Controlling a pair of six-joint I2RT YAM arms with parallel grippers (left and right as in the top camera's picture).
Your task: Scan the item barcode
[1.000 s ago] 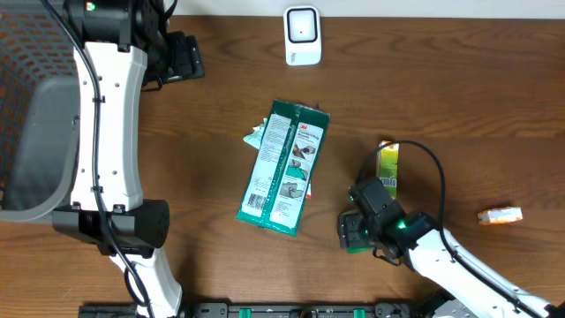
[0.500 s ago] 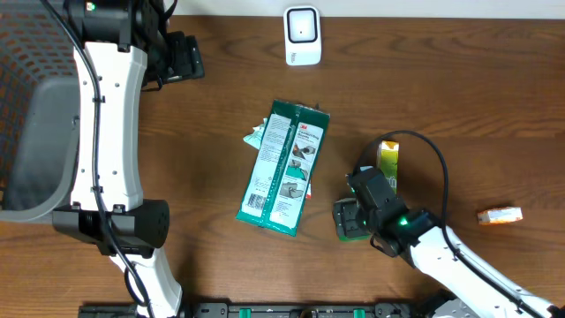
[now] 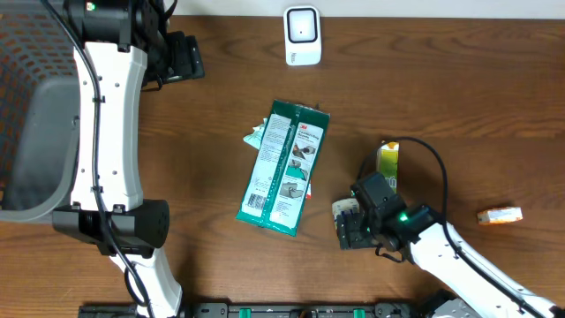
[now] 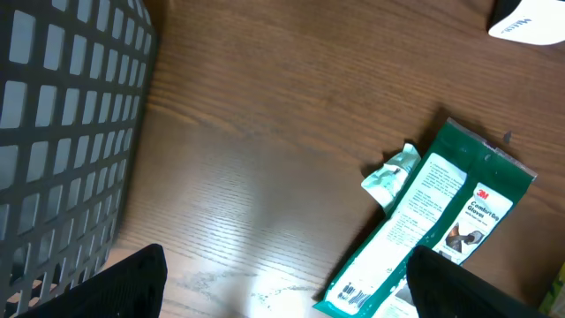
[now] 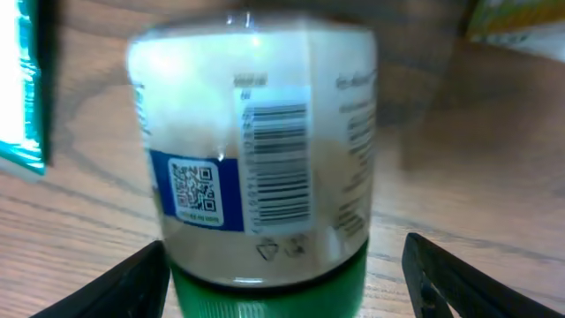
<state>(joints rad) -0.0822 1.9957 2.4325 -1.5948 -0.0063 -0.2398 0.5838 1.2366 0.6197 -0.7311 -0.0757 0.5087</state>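
As we go over the table from left to right, we enter the following.

- mesh basket [image 3: 26, 132]: grey, at the far left edge.
- left gripper [image 4: 284, 265]: jaws spread wide with nothing between them. It hangs over bare wood beside the basket, well apart from the task's thing.
- crumpled green wrapper [image 3: 254, 137]: touching the upper left edge of the gloves pack.
- 3M gloves pack [image 3: 284, 168]: flat and green, lying slantwise mid-table.
- barcode scanner [image 3: 302, 35]: small white unit at the far edge, well apart from the jar.
- jar [image 5: 256, 159]: the item we take to be in hand, blurred in the wrist view. It has a white body and a green cap [image 5: 265, 291] and appears to lie on its side on the wood, just right of the gloves pack. Its barcode [image 5: 278, 163] faces the wrist camera, beside a QR square [image 5: 194, 194] on a blue patch.
- right gripper [image 5: 284, 247]: jaws wide, one finger on each side of the jar. We see a gap on one side, so we judge the jar not clamped.
- green-and-yellow carton [image 3: 387, 163]: just beyond the jar.
- orange box [image 3: 500, 215]: small, at the far right.

Handling note for the jar: we judge it stiff, light and smooth-walled, apt to roll on the wood or twist in a pinch. We would grip across the body close to the cap, with the pads clear of the barcode strip, so the code can be turned towards the scanner.
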